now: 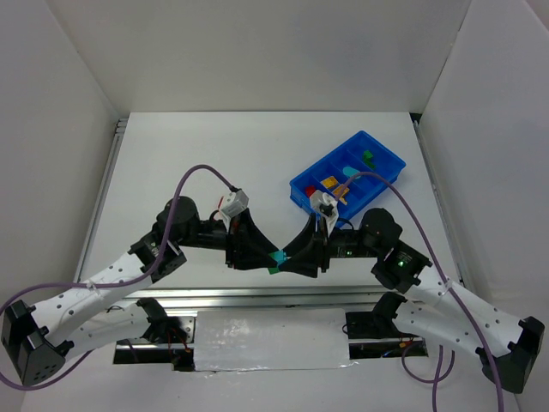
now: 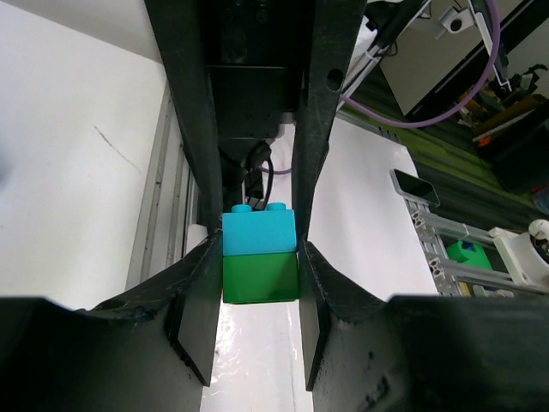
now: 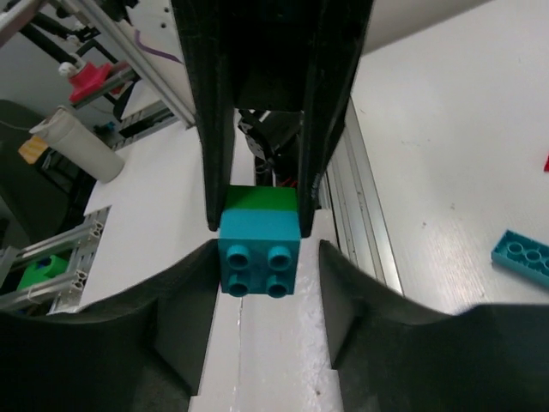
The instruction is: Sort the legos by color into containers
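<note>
There, the left gripper (image 2: 260, 287) clamped the green brick (image 2: 260, 276), joined to a teal brick (image 3: 259, 257) that the right gripper (image 3: 266, 279) flanked; whether it gripped, I could not tell. The pair's axis ran gripper to gripper, well short of the tray (image 1: 298, 190).

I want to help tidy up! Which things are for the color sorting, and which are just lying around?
For the job: green brick in the left fingers; teal brick stuck on it, in the right fingers; loose teal brick; blue tray.
Just lying about: purple cable; white tube; phone-like thing.
</note>
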`<state>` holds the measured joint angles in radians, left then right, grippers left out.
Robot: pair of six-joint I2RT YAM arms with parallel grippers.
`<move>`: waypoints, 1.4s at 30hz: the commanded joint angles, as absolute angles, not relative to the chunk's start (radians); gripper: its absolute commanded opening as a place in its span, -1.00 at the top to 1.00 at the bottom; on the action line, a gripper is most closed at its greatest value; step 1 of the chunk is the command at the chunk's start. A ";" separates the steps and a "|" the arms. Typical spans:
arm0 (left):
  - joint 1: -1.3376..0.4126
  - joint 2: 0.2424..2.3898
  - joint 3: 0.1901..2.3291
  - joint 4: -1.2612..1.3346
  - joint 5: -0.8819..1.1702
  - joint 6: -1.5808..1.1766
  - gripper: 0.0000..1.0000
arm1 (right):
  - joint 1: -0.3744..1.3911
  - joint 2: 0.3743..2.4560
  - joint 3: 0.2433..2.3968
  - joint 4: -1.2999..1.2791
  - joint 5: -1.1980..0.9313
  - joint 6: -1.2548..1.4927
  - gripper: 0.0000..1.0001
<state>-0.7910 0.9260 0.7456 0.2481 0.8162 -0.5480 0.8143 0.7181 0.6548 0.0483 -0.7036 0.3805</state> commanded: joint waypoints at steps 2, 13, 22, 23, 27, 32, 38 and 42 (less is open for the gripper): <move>-0.801 0.927 0.759 0.310 0.848 -0.506 1.00 | 0.810 0.727 0.680 0.173 -0.793 0.407 0.23; -0.801 0.853 0.790 0.185 0.827 -0.411 1.00 | 0.641 0.655 0.611 0.164 -0.842 0.400 1.00; -0.802 0.831 0.765 0.203 0.781 -0.416 1.00 | 0.557 0.663 0.591 0.224 -0.921 0.449 1.00; -0.804 0.825 0.768 0.193 0.758 -0.414 1.00 | 0.551 0.658 0.598 0.172 -0.887 0.437 1.00; -0.802 0.822 0.848 0.005 0.428 -0.411 1.00 | 0.540 0.679 0.711 -0.073 -0.486 0.385 1.00; -0.801 0.865 0.974 -0.279 0.062 -0.455 1.00 | 0.388 0.894 0.865 -0.353 0.061 0.552 1.00; -0.798 0.870 1.058 -0.543 -0.253 -0.508 1.00 | 0.241 1.202 1.009 -0.400 0.318 0.630 1.00; -0.796 0.819 1.025 -0.543 -0.219 -0.456 1.00 | 0.153 1.423 1.162 -0.420 0.287 0.627 1.00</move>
<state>-0.7990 0.8639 1.0283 -0.4858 -0.1516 -0.4858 0.2012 1.3224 1.0492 -0.3901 0.1902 0.6037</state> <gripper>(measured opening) 0.472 0.430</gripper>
